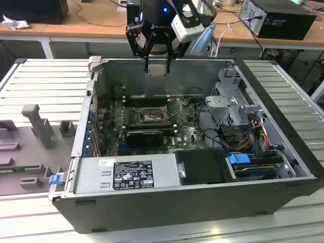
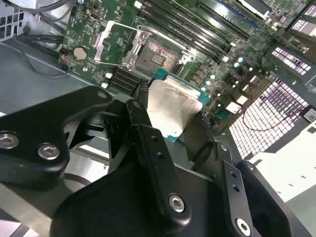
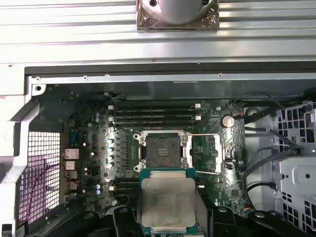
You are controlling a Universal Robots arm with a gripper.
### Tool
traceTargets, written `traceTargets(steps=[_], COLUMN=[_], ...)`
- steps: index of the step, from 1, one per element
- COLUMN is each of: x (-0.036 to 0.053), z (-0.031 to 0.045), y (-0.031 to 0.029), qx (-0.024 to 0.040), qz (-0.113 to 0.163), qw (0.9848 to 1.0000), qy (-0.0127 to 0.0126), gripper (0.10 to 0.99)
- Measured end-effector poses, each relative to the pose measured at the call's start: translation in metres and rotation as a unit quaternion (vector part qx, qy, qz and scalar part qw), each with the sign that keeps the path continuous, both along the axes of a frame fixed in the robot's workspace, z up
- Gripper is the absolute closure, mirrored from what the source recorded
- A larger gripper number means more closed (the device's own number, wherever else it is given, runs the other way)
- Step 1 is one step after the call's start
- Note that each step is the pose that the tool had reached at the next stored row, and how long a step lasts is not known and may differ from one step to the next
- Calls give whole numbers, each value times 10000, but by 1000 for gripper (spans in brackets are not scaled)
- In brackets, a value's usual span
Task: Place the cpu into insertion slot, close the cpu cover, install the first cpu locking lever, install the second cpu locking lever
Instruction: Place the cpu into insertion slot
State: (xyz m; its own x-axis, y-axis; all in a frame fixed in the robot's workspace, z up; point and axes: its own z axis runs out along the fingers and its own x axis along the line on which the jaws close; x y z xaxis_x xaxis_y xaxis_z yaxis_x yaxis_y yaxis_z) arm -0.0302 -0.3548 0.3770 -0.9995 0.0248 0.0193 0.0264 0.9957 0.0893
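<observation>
While it hangs above the open computer case (image 1: 167, 200), the gripper (image 1: 156, 62) is clamped on the cpu (image 3: 168, 203). Its black fingers (image 2: 148, 140) press two opposite edges, and the chip's pale metal face is turned toward both wrist cameras. The chip is in the air, apart from the board, with the insertion slot (image 3: 162, 150) bare below it. The cpu cover (image 2: 114, 61) seems swung open beside the socket, though the angle makes that hard to confirm. Long black memory slots (image 3: 153, 116) run next to the socket on the green motherboard (image 3: 94, 163). The case sits on a ribbed grey table (image 1: 45, 86).
</observation>
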Motion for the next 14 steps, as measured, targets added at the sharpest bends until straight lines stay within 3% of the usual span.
traceTargets(steps=[14], x=[0], z=[0], y=[0], qx=[0], qz=[-266], qw=[9996], qy=[0], gripper=[557])
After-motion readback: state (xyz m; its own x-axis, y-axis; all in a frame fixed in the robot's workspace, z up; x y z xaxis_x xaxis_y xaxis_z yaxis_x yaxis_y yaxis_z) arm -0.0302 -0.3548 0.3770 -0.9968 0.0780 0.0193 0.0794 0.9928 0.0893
